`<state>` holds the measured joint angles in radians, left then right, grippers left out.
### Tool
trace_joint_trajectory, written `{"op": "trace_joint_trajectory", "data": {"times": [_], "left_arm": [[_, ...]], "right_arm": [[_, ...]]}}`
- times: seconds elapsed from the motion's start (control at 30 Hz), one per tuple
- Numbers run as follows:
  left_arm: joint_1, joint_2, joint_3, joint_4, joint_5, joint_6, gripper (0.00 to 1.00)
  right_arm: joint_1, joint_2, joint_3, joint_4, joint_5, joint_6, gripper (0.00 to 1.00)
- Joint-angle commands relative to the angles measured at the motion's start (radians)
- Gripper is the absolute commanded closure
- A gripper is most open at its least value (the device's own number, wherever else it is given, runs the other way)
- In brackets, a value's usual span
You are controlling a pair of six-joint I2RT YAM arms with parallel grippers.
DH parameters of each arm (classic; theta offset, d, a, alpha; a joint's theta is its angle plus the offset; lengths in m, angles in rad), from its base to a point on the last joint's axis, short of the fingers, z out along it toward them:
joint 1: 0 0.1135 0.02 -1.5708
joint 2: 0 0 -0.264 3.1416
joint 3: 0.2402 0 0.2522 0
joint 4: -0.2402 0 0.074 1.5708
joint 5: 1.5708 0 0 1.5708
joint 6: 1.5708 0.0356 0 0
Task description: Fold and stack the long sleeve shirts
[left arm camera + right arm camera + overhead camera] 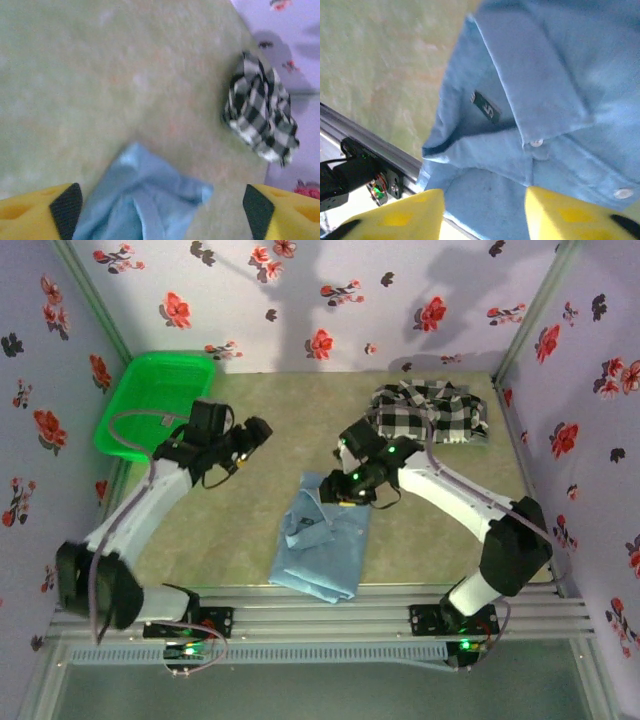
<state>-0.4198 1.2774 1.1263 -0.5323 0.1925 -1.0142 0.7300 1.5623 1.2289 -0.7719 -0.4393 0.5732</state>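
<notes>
Right pincer (485, 212) spread, empty, over blue shirt (560, 75); collar tag (486, 106) "S"; left pincer (160, 210) likewise.

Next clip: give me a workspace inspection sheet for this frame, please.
Surface: olive mat, flat.
Job's things: light blue shirt folded near the front edge; checked shirt bunched at far right, apart from it, not stacked.
Clutter: green basket at far left.
Grippers: left gripper jaws open above the mat; right gripper jaws open over the blue shirt's collar.
Cables: grey cable looped off the left arm; another along the right arm.
Surroundings: floral walls; metal rails in front.
</notes>
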Motion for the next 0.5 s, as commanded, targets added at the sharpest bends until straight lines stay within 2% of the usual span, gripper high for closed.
{"op": "trace_joint_trajectory", "data": {"times": [0.0, 0.1, 0.23, 0.33, 0.47], "left_arm": [[-0.152, -0.093, -0.126, -0.242, -0.042, -0.038, 0.27], [-0.337, -0.15, -0.26, -0.152, -0.048, -0.219, 0.41], [-0.551, -0.091, -0.415, 0.05, -0.05, -0.43, 0.6], [-0.592, 0.013, -0.458, 0.147, -0.049, -0.46, 0.63], [-0.529, 0.187, -0.455, 0.202, -0.032, -0.387, 0.69]], "right_arm": [[0.031, 0.052, -0.119, 0.118, -0.101, 0.064, 0.63], [0.026, 0.108, -0.148, 0.214, -0.084, 0.116, 0.7], [-0.011, 0.194, -0.112, 0.275, -0.023, 0.165, 0.75], [-0.041, 0.233, -0.086, 0.295, 0.011, 0.196, 0.74], [-0.068, 0.225, -0.11, 0.292, 0.057, 0.243, 0.73]]}}
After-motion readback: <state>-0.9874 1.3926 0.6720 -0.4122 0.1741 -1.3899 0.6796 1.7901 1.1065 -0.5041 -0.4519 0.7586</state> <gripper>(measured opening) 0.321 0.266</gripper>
